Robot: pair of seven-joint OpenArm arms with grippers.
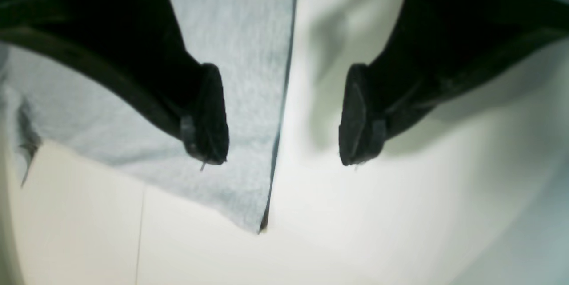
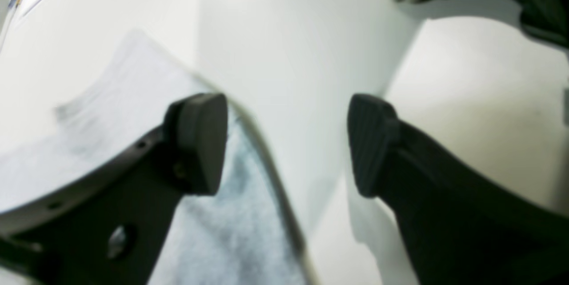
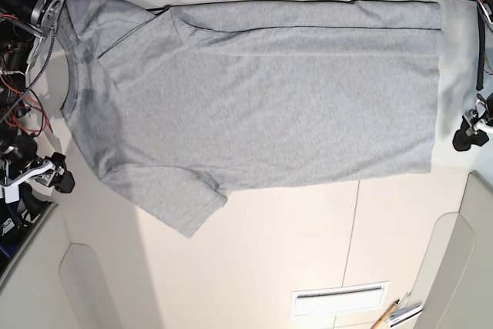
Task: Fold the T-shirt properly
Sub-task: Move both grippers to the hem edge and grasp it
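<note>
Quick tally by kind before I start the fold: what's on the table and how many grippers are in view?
T-shirt, grey, spread flat: 1
Grippers, both with jaws open and empty: 2, left gripper and right gripper
Pencil-like items at the table's near edge: too small to count
Total: 3

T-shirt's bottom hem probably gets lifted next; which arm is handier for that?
Probably the left: the open left pincer straddles the T-shirt hem near a corner. The right pincer, also open, is at the collar end.
</note>
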